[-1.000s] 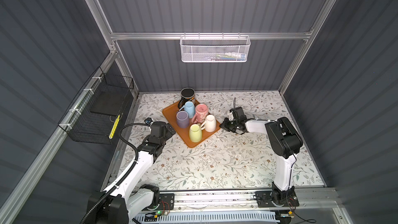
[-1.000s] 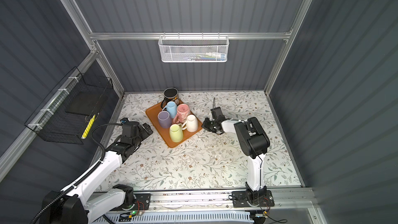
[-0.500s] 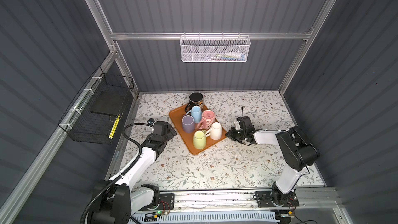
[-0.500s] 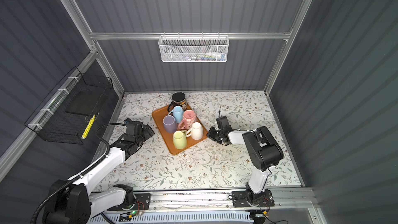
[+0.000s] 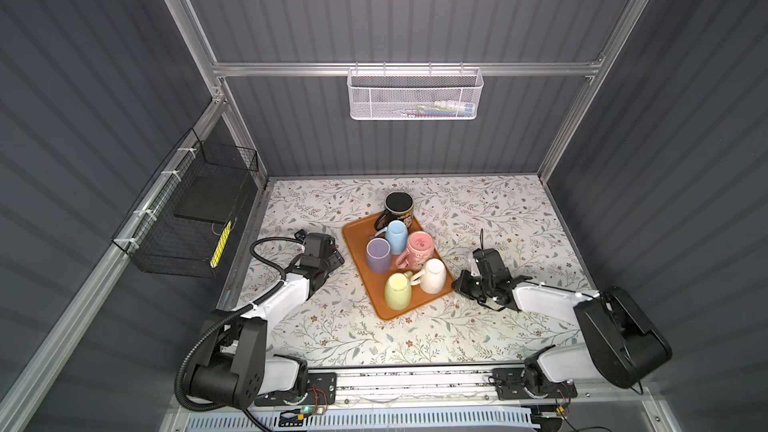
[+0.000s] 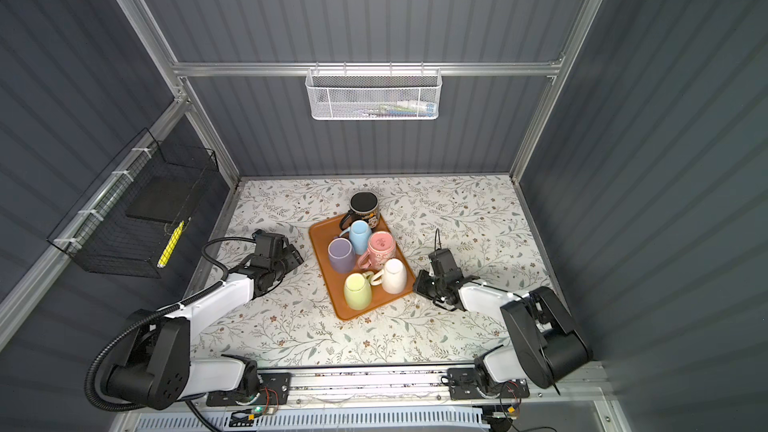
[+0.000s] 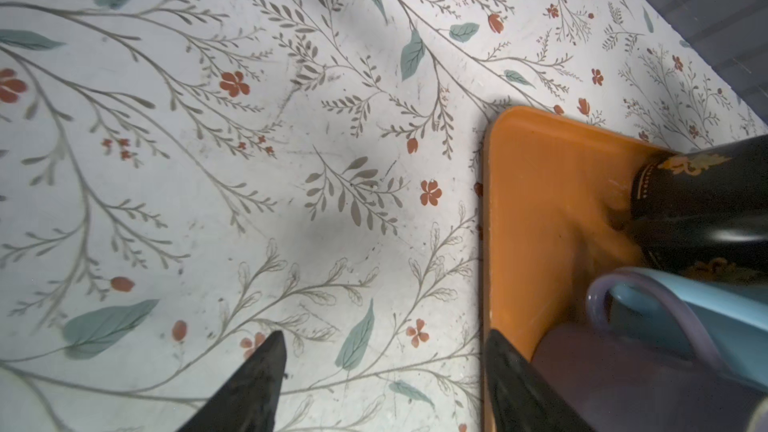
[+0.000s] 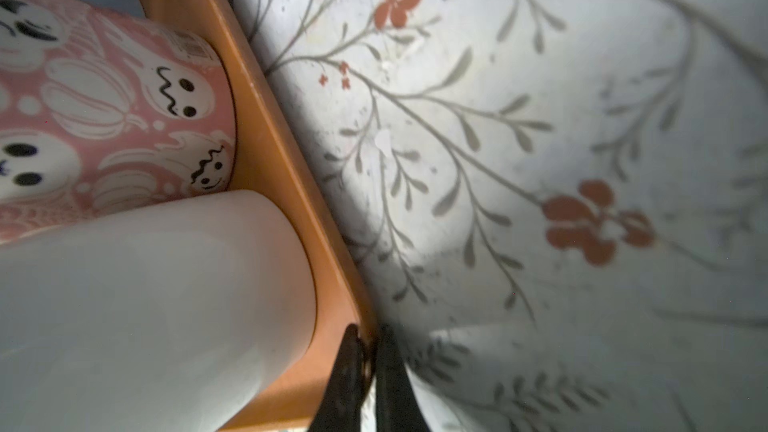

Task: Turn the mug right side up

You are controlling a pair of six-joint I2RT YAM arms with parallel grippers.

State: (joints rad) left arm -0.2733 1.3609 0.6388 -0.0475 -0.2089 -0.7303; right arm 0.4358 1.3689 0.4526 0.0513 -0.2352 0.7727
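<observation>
Six mugs crowd an orange tray (image 5: 356,249) near the middle of the floral table (image 5: 490,209). In both top views the black mug (image 5: 398,206) sits at the tray's 12 o'clock end. In front of it come the blue mug (image 5: 395,236), purple mug (image 5: 378,254) and pink mug (image 5: 419,249). The white mug (image 5: 433,276) and yellow mug (image 5: 397,290) are toward 6 o'clock. The pastel mugs show closed bases upward; the black one's orientation cannot be told. At the tray's 4 o'clock, the right gripper (image 8: 370,347) is pinched on the tray's rim. At 9 o'clock, the left gripper (image 7: 385,340) hovers low with jaws apart, one fingertip beside the tray's edge, holding nothing.
</observation>
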